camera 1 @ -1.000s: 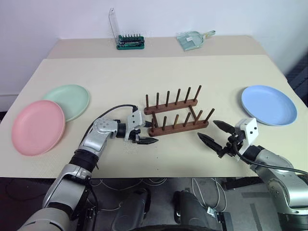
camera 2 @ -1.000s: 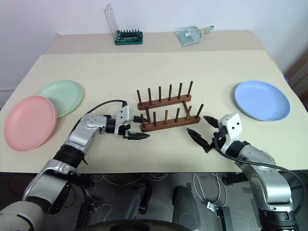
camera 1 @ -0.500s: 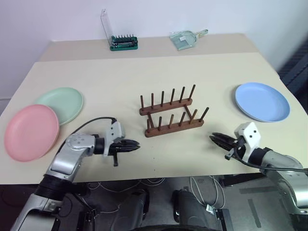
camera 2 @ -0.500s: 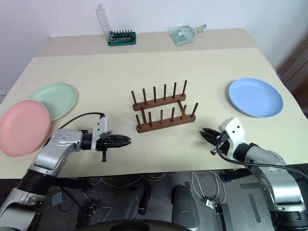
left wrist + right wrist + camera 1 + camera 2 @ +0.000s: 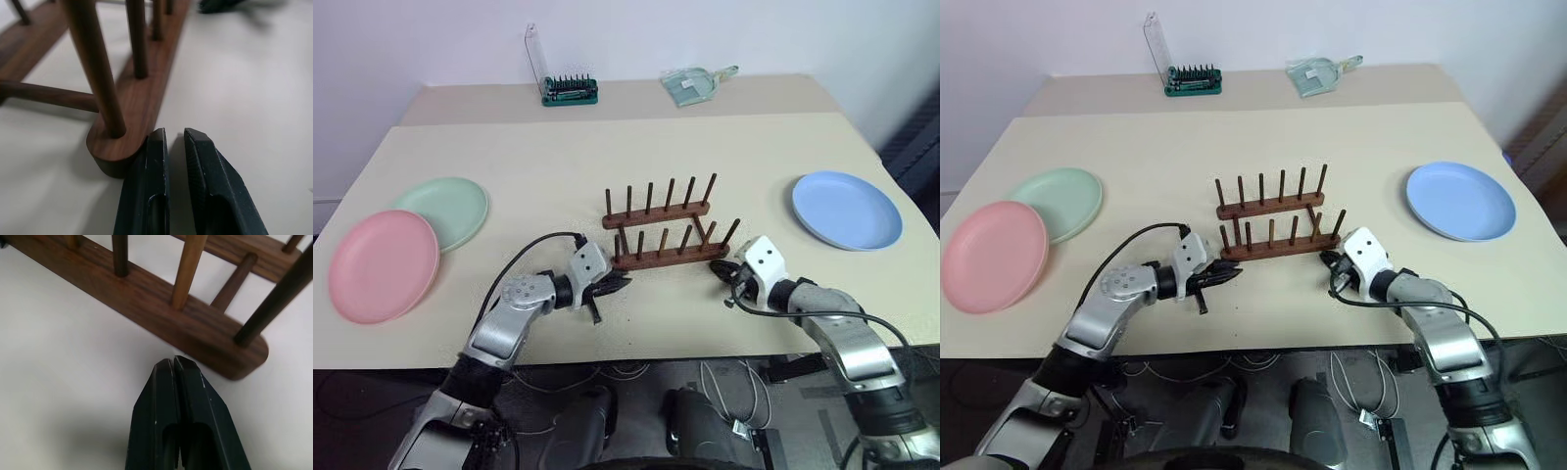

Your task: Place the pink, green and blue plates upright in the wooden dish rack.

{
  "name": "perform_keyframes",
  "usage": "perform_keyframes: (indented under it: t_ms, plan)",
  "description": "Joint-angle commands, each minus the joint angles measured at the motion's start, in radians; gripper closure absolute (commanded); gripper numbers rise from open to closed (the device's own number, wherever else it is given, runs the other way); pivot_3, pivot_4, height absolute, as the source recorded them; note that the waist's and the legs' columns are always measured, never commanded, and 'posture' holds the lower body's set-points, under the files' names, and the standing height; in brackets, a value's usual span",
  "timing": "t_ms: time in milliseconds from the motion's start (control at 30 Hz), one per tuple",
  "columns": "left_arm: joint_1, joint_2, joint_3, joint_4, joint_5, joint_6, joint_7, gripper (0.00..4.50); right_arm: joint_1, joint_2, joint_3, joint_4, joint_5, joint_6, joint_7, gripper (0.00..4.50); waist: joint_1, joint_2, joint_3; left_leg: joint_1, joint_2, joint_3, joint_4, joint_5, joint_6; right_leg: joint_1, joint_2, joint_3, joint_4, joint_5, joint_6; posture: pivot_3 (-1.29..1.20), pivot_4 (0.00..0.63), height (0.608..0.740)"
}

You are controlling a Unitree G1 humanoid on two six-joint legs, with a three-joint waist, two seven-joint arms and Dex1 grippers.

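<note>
Three plates lie flat on your desk (image 5: pixel 558 176), none of them in the wooden dish rack (image 5: pixel 668 227) yet. You have the pink plate (image 5: pixel 384 264) nearest the desk's left edge, with the green plate (image 5: pixel 445 211) just behind it and partly tucked under its rim, and the blue plate (image 5: pixel 847 210) alone toward the right edge, well apart from the other two. You will find the rack near the middle of the desk, a little toward the front edge, its two rails running roughly left to right with the pegs standing up. Your left gripper (image 5: pixel 615 285) sits low at the left end of the near rail, its fingers (image 5: pixel 205 161) drawn almost together with only a thin slit between them, grasping nothing, the tip right beside the rail's rounded end. Your right gripper (image 5: pixel 1329 261) sits at the right end of that same rail, its fingers (image 5: pixel 190 382) pressed fully together and empty, just short of the wood. At the desk's back edge you can see a green-based tool holder (image 5: pixel 570 90) and a clear dustpan-shaped item (image 5: pixel 693 82).
</note>
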Motion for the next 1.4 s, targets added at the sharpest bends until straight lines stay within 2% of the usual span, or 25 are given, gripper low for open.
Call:
perform_keyframes:
  t_ms: [33,333,700,867,967,1067,1167,1267,1400]
  plan:
    - [-0.028,-0.008,0.028,0.104,0.059,-0.029,0.094,3.90,-0.045,0.027,0.022,0.087,-0.060,-0.019,-0.044,4.45,0.000,0.000,-0.001,0.001,0.000,0.000,0.000,0.000,0.000,0.001,0.000,0.000,0.000,0.000,0.000,0.00,0.150,0.740]
    - [-0.125,-0.046,0.045,0.271,0.068,-0.105,0.164,3.90,-0.200,0.092,0.034,0.282,-0.118,-0.103,-0.086,4.45,0.002,-0.001,-0.002,0.002,0.000,0.000,0.000,0.000,0.000,0.001,0.001,0.000,0.000,0.002,0.004,0.00,0.150,0.740]
    - [-0.127,-0.049,0.059,0.327,0.068,-0.145,0.181,3.90,-0.188,0.102,0.030,0.279,-0.123,-0.126,-0.073,4.45,0.001,-0.001,-0.002,0.002,0.000,0.000,0.000,0.000,0.000,0.001,0.002,0.000,0.000,0.002,0.004,0.00,0.150,0.740]
    - [-0.083,-0.026,0.067,0.255,0.047,-0.126,0.153,3.90,-0.167,0.079,0.020,0.219,-0.105,-0.137,-0.041,4.45,-0.001,-0.001,-0.002,0.002,0.000,0.000,-0.001,0.000,0.000,0.001,0.002,0.000,0.000,0.002,0.004,0.00,0.150,0.740]
    - [0.036,0.047,0.127,0.008,-0.067,-0.031,0.069,3.90,-0.098,0.008,-0.017,0.033,-0.002,-0.138,0.102,4.45,-0.011,0.000,-0.002,0.001,0.000,0.000,-0.003,0.000,0.000,-0.002,0.002,0.001,0.000,0.002,0.005,0.00,0.150,0.740]
    - [0.176,0.130,0.270,-0.259,-0.285,0.117,0.002,3.05,-0.042,-0.073,-0.058,-0.100,0.091,-0.088,0.209,4.50,-0.027,0.001,-0.001,-0.009,0.000,0.000,-0.004,0.000,0.003,-0.014,0.002,0.002,0.000,0.003,0.004,0.00,0.150,0.740]
    - [0.288,0.186,0.478,-0.399,-0.421,0.222,0.047,1.57,-0.043,-0.118,-0.061,-0.130,0.103,-0.077,0.249,4.50,-0.022,0.000,0.000,-0.012,0.000,0.000,-0.004,-0.001,0.003,-0.017,0.002,0.003,0.001,0.003,0.003,0.00,0.150,0.740]
    - [0.374,0.196,0.679,-0.453,-0.487,0.278,0.144,0.10,-0.084,-0.118,-0.042,-0.131,0.110,-0.071,0.274,4.50,-0.021,0.000,0.001,-0.011,0.001,0.000,-0.002,-0.002,0.001,-0.015,0.003,0.003,0.000,0.001,0.004,0.00,0.150,0.740]
    - [0.426,0.166,0.892,-0.463,-0.485,0.320,0.340,0.04,-0.140,-0.098,-0.007,-0.138,0.135,-0.061,0.322,4.50,-0.019,0.000,0.001,-0.010,0.001,0.000,-0.001,-0.002,0.000,-0.013,0.002,0.003,0.000,-0.001,0.001,0.00,0.150,0.740]
